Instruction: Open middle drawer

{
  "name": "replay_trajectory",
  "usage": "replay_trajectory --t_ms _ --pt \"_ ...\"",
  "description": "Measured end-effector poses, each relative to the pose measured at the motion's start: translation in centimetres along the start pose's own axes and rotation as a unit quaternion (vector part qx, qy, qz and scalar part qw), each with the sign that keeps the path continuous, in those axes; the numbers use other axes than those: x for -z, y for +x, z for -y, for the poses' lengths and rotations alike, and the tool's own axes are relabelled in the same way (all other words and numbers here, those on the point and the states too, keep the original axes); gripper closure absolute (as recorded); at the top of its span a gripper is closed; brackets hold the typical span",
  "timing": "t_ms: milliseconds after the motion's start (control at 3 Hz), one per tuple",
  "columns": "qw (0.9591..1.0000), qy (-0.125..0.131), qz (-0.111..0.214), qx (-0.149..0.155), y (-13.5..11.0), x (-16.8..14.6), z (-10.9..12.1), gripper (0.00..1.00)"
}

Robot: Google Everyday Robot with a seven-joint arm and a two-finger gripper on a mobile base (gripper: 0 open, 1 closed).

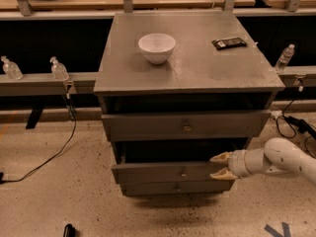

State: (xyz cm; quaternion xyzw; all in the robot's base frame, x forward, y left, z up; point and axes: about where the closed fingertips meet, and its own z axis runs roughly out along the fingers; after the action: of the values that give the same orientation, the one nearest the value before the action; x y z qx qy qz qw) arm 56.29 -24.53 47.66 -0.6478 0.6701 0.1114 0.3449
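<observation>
The grey cabinet has three drawers. The middle drawer [163, 173] has a small round knob [183, 173] and stands pulled out a little, with a dark gap above it. My gripper [218, 167] reaches in from the right on a white arm [276, 159]. It is at the right end of the middle drawer's front. Its two tan fingertips [219, 157] are spread apart, one at the top edge of the front and one lower against it. The top drawer [148, 126] and the bottom drawer [163, 187] sit further in.
A white bowl [157, 47] and a flat black object [228, 43] lie on the cabinet top [197, 68]. Clear bottles [59, 69] stand on a rail behind, at left and right. Cables [59, 147] run over the speckled floor on both sides.
</observation>
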Motion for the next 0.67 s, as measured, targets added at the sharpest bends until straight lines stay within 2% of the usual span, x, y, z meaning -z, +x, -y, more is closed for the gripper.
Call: replay_trajectory --t_ms 333,667 --pt "0.9997 0.013 0.012 0.014 -1.1 -0.4 2.2 0.53" --pt "0.9996 -0.011 -0.008 0.024 -0.9 -2.3 3.7 0.57"
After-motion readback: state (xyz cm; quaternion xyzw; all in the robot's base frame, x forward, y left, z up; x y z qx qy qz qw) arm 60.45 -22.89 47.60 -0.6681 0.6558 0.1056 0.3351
